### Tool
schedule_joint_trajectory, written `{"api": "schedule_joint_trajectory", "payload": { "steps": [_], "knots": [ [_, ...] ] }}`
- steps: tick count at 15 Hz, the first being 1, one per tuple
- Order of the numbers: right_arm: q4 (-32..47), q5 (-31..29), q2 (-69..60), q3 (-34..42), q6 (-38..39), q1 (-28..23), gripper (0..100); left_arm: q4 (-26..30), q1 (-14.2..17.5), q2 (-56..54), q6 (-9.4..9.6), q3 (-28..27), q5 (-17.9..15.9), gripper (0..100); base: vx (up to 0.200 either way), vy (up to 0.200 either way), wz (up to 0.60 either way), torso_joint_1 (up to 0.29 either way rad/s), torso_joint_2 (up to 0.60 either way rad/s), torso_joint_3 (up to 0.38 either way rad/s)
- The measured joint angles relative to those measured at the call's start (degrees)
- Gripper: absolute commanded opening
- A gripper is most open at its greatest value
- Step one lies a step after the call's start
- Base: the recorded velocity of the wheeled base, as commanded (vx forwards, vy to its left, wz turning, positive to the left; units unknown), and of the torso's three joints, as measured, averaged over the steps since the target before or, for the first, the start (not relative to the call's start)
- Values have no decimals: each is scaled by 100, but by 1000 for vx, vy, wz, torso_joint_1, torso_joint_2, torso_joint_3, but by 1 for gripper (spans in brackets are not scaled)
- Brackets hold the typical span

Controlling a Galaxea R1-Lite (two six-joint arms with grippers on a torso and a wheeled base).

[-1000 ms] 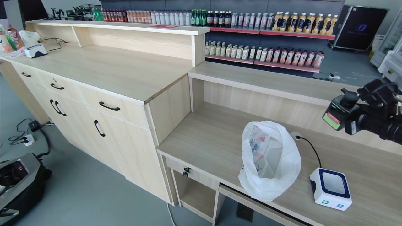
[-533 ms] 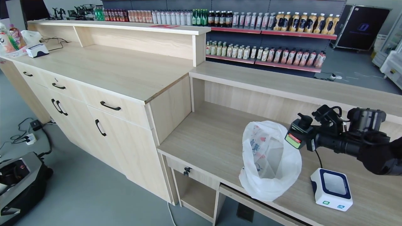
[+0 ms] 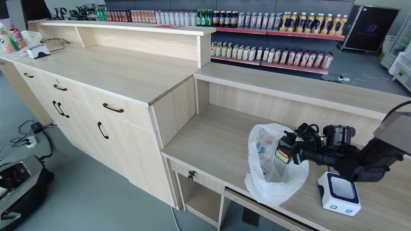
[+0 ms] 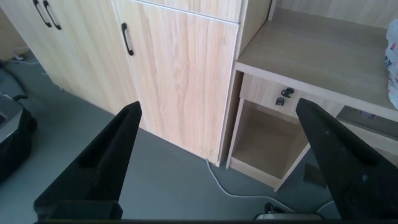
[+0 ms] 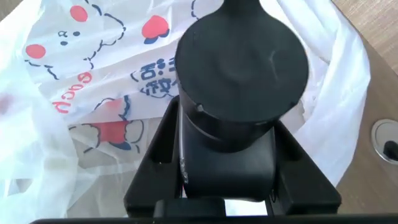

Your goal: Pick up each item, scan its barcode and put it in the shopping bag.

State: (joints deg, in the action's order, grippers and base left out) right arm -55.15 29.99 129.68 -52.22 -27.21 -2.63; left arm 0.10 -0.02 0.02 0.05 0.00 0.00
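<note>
Pinching the item (image 5: 241,74) over the bag (image 3: 273,179), whose open mouth lies just beyond its jaws, your right gripper (image 3: 293,149) looks set to drop it in; left gripper (image 4: 217,106) jaws spread, empty.

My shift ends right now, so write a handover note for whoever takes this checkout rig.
Right gripper: shut on a dark bottle, held at the mouth of the shopping bag.
Left gripper: open, empty, held up facing the cabinet.
Scanner: on the counter, beside the bag on the robot's right.
Done: bottle picked up and at the bag; whether it was scanned cannot be told.
Left: release it into the bag, then any further items.
</note>
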Motion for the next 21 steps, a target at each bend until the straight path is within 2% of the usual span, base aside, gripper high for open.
{"api": "schedule_joint_trajectory", "payload": {
  "steps": [6, 11, 17, 18, 21],
  "knots": [
    [-5, -5, 736, -979, 773, 140, 0, 1, 2, 0, 2, 0, 0, 100, 0, 0, 0, 0, 0, 0],
    [-30, -2, 1202, -1469, 808, 230, 0, 0, 2, 0, 2, 0, 0, 100, 0, 0, 0, 0, 0, 0],
    [-71, 9, 1541, -1665, 806, 268, 0, 1, 2, 0, -2, 0, 0, 100, 0, 0, 0, 0, 0, 0],
    [-66, 1, 1558, -1660, 806, 274, 100, 1, 2, 0, -2, 0, 0, 100, 0, 0, 0, 0, 0, 0],
    [0, 0, 1503, -1641, 852, 290, 100, 1, 2, 0, 2, 0, 0, 100, 0, 0, 0, 0, 0, 0]
  ]
}}
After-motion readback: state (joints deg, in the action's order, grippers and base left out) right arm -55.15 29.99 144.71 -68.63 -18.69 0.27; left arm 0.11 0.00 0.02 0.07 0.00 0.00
